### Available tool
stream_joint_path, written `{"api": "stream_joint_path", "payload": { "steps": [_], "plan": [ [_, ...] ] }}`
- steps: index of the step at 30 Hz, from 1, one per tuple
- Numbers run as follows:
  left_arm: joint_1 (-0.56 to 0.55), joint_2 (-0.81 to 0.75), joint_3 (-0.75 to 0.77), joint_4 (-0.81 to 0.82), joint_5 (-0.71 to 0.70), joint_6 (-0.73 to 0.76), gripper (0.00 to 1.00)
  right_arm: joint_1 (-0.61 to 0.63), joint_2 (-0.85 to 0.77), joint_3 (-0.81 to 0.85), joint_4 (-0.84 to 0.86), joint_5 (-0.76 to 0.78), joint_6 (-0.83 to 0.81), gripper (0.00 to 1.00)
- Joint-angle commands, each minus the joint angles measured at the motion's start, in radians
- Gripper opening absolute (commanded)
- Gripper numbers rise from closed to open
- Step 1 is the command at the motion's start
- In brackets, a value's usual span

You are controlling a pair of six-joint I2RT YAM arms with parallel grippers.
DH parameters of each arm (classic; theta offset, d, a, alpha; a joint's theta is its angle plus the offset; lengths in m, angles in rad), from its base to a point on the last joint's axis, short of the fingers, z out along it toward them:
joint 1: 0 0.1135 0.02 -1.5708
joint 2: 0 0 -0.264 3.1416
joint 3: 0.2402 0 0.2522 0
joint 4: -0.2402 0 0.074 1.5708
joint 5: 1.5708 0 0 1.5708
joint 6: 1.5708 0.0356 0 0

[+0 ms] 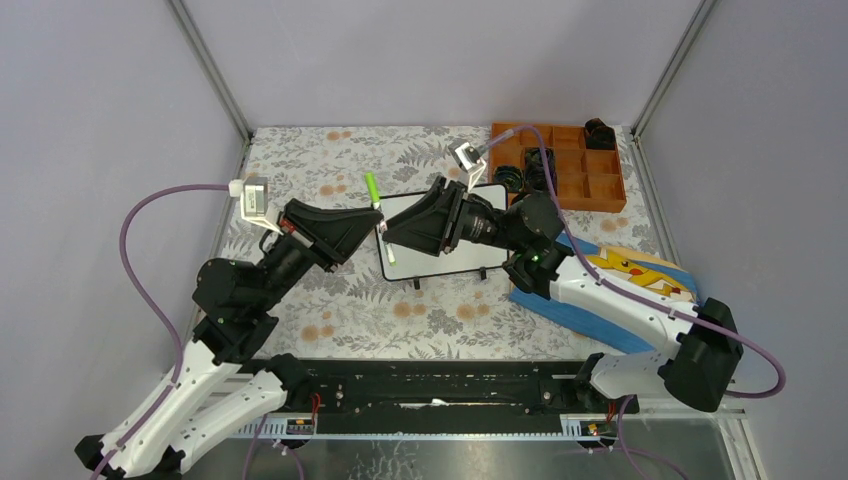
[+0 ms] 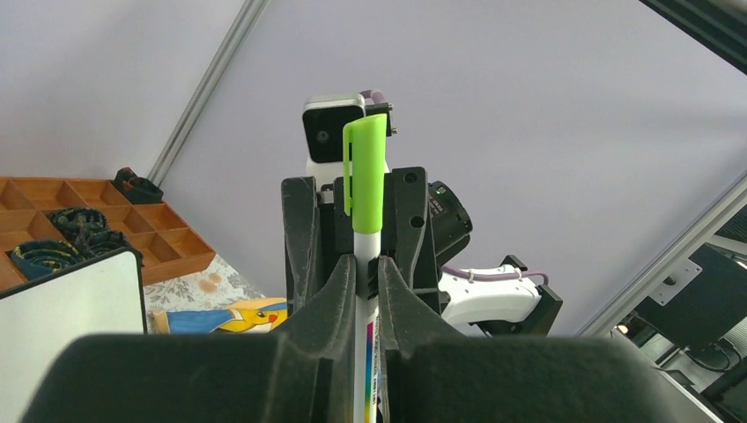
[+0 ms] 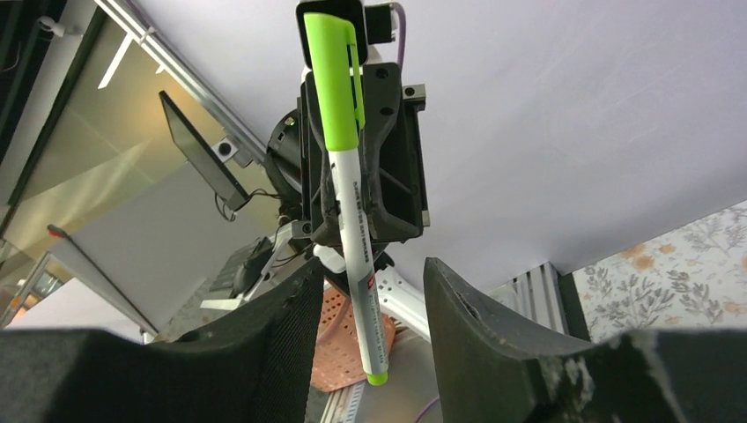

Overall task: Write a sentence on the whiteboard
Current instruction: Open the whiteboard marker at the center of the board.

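Right wrist: right gripper (image 3: 374,282), jaws apart, is straddling the capped marker (image 3: 357,220) that left gripper (image 2: 366,273) is clamping at nine o'clock of the whiteboard (image 1: 450,262); next probably calls for squeezing, then uncapping.

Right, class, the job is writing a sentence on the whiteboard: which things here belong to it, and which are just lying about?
Part of the job:
whiteboard
green-capped marker
left pincer, shut on the marker
right pincer, open either side of it

Just lying about:
wooden tray
dark coiled items in the tray
blue Pikachu cloth
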Motion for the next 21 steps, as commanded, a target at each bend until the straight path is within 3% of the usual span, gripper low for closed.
{"api": "stream_joint_path", "payload": {
  "steps": [1, 9, 11, 14, 15, 16, 18, 19, 21],
  "plan": [
    [0.003, -0.016, -0.004, 0.049, 0.009, 0.000, 0.00, 0.030, 0.016, 0.069, 0.058, -0.065, 0.024, 0.52],
    [0.003, -0.023, -0.006, 0.037, 0.008, 0.008, 0.00, 0.040, 0.018, 0.072, 0.025, -0.065, 0.002, 0.35],
    [0.003, -0.020, -0.001, 0.024, 0.014, 0.013, 0.00, 0.040, 0.017, 0.069, 0.027, -0.068, 0.000, 0.25],
    [0.003, -0.017, 0.004, 0.011, 0.022, 0.020, 0.00, 0.040, 0.005, 0.070, -0.012, -0.074, -0.025, 0.00],
    [0.003, -0.019, 0.004, 0.006, 0.024, 0.023, 0.05, 0.039, -0.008, 0.068, -0.044, -0.074, -0.053, 0.00],
    [0.003, -0.022, 0.005, -0.001, 0.029, 0.028, 0.18, 0.040, -0.027, 0.064, -0.090, -0.068, -0.086, 0.00],
    [0.003, -0.031, 0.008, -0.015, 0.040, 0.042, 0.61, 0.041, -0.078, 0.049, -0.211, -0.049, -0.175, 0.00],
    [0.003, -0.035, 0.010, -0.024, 0.047, 0.045, 0.72, 0.040, -0.108, 0.040, -0.273, -0.035, -0.222, 0.00],
    [0.003, -0.035, 0.021, -0.049, 0.058, 0.059, 0.83, 0.041, -0.164, 0.028, -0.394, -0.008, -0.330, 0.00]
  ]
}}
